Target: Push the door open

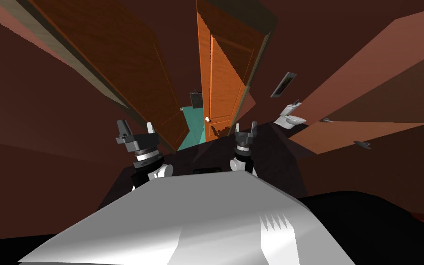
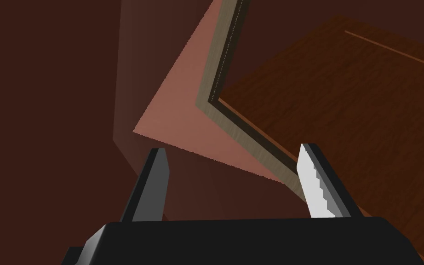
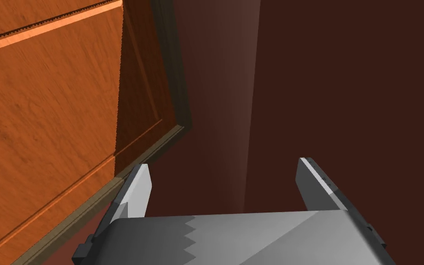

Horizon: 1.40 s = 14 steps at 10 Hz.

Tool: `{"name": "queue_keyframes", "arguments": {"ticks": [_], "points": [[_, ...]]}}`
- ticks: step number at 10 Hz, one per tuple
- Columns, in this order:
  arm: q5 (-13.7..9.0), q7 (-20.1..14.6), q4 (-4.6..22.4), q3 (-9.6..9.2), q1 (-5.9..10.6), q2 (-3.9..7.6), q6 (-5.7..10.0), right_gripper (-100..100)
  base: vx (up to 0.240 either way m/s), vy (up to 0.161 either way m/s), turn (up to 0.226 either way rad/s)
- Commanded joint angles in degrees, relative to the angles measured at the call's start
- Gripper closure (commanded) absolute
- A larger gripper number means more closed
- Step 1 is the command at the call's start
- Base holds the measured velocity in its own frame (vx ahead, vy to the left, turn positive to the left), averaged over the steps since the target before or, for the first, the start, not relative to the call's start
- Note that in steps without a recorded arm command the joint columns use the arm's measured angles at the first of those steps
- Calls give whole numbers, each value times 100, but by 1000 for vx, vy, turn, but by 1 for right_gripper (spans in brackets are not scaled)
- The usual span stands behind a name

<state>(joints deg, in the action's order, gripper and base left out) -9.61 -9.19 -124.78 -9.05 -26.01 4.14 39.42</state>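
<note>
As seen from the head camera, facing an orange door (image 1: 225, 73) with a panelled, wood-grained finish, straight ahead and beyond the right gripper (image 1: 245, 129). Round pale knob (image 1: 207, 119) low on the leaf's left edge. To the left, set in a grey-brown frame (image 1: 75, 69), a dark brown door (image 1: 114, 60) with a small knob (image 1: 181, 109) near its lower corner. Between the two leaves, a narrow gap showing teal floor (image 1: 193, 129); orange door angled away from its neighbour, standing ajar. To the right of the orange door: white toilet (image 1: 291, 117) against the wall, dark picture frame (image 1: 283, 84) on the wall above it.

State of left gripper (image 1: 136, 129): raised ahead of the torso, below the dark brown door in the head view. Fingers spread wide, gripping nothing. Seen along that hand: a corner of the grey-brown frame, dark brown door panel on one side of it, salmon wall (image 2: 179, 115) on the other.

State of right gripper: raised likewise, just below the orange door's lower edge in the head view. Fingers spread wide, gripping nothing. Seen along that hand: orange door close beside one finger, bordered by olive-brown trim (image 3: 68, 214), with dark maroon wall (image 3: 344, 92) ahead. Contact with the leaf not discernible.
</note>
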Motion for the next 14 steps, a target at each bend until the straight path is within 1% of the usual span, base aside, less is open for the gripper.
{"name": "queue_keyframes", "arguments": {"ticks": [1, 2, 3, 14], "points": [[-134, -92, 167, -126, 82, 8, 40, -100, 97, -26, 40], [-222, -155, 277, -201, 119, 20, 77, -100, 95, -23, 55], [-399, -281, 496, -350, 194, 45, 151, -100, 122, -22, 100], [-1476, -1046, 1829, -1255, 647, 163, 600, -100, 103, -24, 52]]}}
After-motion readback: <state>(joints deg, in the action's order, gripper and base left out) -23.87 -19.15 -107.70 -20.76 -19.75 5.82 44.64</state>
